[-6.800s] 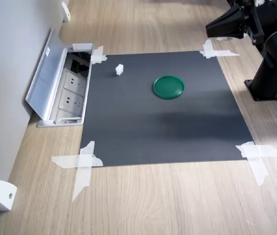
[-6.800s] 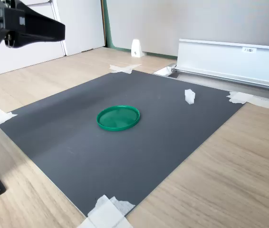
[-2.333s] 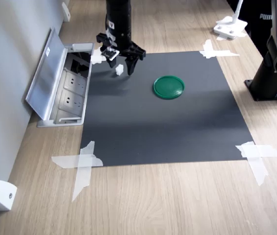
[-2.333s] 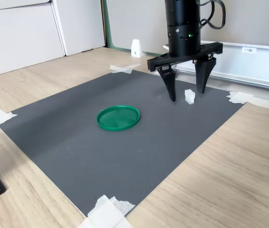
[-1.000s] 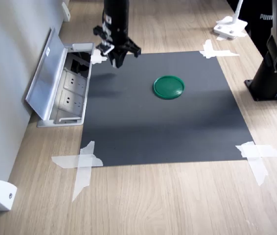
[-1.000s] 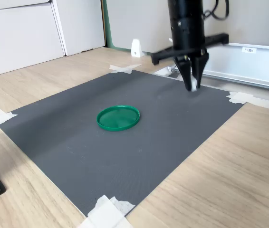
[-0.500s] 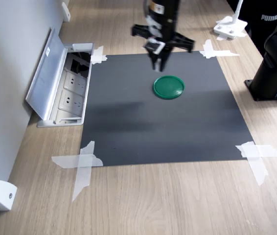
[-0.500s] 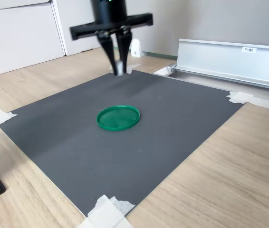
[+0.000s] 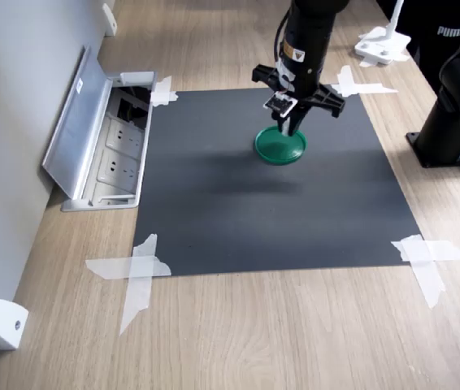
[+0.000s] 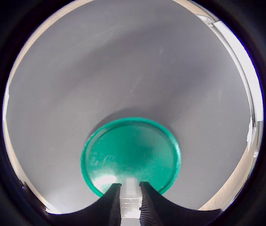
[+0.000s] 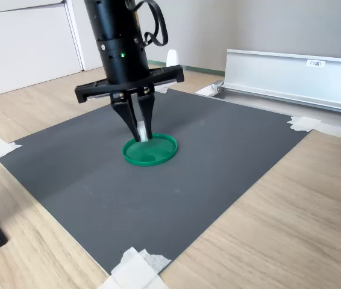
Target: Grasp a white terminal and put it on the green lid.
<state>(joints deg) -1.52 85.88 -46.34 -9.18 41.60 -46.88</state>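
- A white tape cross [image 11: 135,269] is seen nearest in the second exterior view, pinning a corner of the mat [image 11: 176,186] to the table [image 11: 291,217].
- The table is of pale wood-grain laminate; the mat is a flat, dark grey square sheet with a fine matte texture, taped at its corners with white strips.
- The lid [image 11: 150,150] is a flat, round, dark green plastic disc with a slightly raised rim, and it lies on the mat near its middle.
- The hand [image 11: 140,136] is black, with two tapering fingers [image 11: 148,117] pointing down, and is closed narrowly on the terminal [image 11: 141,131].
- The terminal is a small white plastic block, seen as a pale sliver between the fingers and held over the lid's edge; whether it touches the lid cannot be told.
- In the wrist view the terminal [image 10: 130,200] is shown clamped between the dark fingers, with the lid [image 10: 130,155] and its glossy surface directly beyond.
- A round black arm [image 11: 113,36] rises above the hand, with a small green light on it.
- Farther back, an open silver metal lid [image 11: 294,78] of a socket box is seen.
- In the first exterior view the sockets [image 9: 119,154] are seen set into the table beside a grey wall [image 9: 10,97].
- White panels [image 11: 26,42] are seen at the room's far side.
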